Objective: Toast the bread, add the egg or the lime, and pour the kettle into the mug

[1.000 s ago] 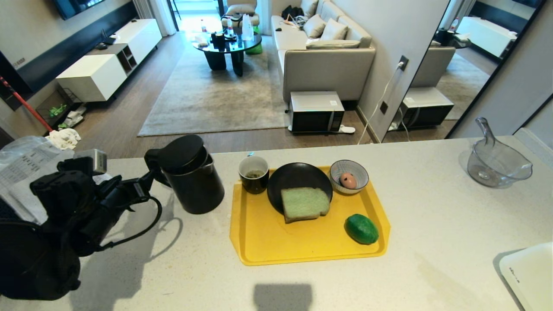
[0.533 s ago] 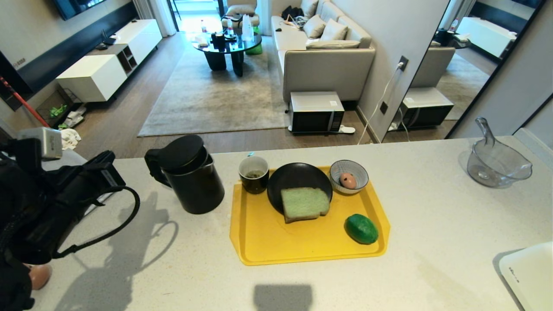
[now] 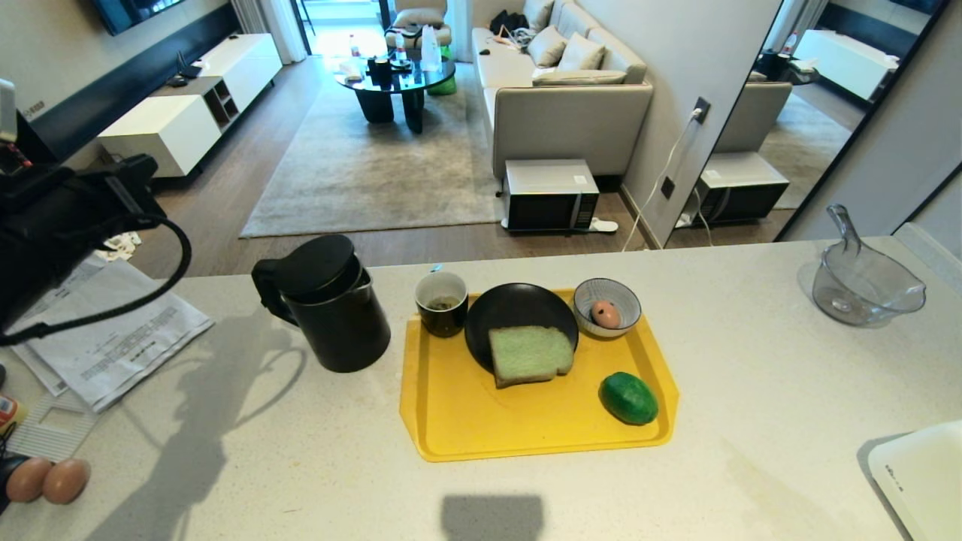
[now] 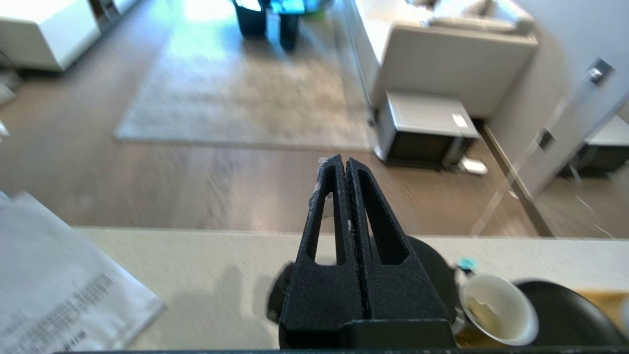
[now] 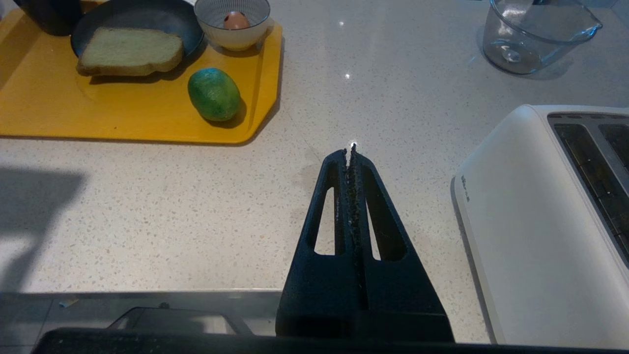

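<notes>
Both claws pressed together, empty: left claw up high left of kettle, right claw well above counter; bread, lime on tray.

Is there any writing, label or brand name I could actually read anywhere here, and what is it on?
Nothing here can be read out.
Printed paper sheets on the counter: rows of dark print, too small to read.
White toaster: a small dark mark near its corner, too small to read.
Microwave on the floor: a white sticker on top, too small to read.
Kettle, mug, tray: no writing visible.
</notes>
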You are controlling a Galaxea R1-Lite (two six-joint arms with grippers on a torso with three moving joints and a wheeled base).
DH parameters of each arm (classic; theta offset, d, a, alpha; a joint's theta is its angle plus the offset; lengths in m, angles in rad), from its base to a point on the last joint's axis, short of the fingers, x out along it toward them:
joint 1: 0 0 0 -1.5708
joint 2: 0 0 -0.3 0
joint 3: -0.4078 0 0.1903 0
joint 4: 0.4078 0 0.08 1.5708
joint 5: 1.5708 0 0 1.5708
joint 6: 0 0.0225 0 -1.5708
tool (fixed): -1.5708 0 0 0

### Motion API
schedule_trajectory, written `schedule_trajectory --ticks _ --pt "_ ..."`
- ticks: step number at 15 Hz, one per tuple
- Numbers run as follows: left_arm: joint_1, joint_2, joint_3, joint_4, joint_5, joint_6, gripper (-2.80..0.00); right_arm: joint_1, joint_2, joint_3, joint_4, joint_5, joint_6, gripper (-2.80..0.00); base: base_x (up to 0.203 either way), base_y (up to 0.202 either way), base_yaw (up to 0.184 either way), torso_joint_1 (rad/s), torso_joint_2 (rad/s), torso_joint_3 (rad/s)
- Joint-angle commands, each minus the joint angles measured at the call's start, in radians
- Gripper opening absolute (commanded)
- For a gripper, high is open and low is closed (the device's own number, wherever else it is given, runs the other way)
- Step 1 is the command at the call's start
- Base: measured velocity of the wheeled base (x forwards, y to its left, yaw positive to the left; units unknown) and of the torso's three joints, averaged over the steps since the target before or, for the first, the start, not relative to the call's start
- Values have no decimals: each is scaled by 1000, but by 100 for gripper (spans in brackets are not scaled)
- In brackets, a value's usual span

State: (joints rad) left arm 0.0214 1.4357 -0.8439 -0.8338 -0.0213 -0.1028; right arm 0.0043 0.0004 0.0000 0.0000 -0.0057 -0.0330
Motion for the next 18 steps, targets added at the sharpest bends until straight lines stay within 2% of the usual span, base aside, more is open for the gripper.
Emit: schedule_trajectory --ticks 1,2,3,4,6,8,9,11,14,16,18 --pt "10 -51 -211 452 -44 -62 -280 0 0 0 0 0 -1 -280 0 0 0 0 0 0" --pt "11 -50 -285 591 -64 -116 -280 0 0 0 0 0 -1 -280 0 0 0 0 0 0" --pt "7 -38 -351 688 -80 -199 -280 0 0 0 0 0 -1 -280 0 0 0 0 0 0" --pt "-3 -13 -402 752 -92 -309 -280 0 0 0 0 0 -1 -280 0 0 0 0 0 0" --pt "-20 60 -505 855 -111 -493 -280 0 0 0 0 0 -1 -280 0 0 0 0 0 0" --pt "-30 107 -548 944 -146 -629 -280 0 0 0 0 0 -1 -280 0 0 0 0 0 0" --pt "-34 129 -556 952 -158 -685 -280 0 0 0 0 0 -1 -280 0 0 0 0 0 0" --pt "-54 165 -560 953 -163 -777 -280 0 0 0 0 0 -1 -280 0 0 0 0 0 0" --pt "-77 217 -558 947 -163 -872 -280 0 0 0 0 0 -1 -280 0 0 0 0 0 0" --pt "-84 259 -561 895 -162 -947 -280 0 0 0 0 0 -1 -280 0 0 0 0 0 0" --pt "-92 301 -557 843 -162 -981 -280 0 0 0 0 0 -1 -280 0 0 0 0 0 0"
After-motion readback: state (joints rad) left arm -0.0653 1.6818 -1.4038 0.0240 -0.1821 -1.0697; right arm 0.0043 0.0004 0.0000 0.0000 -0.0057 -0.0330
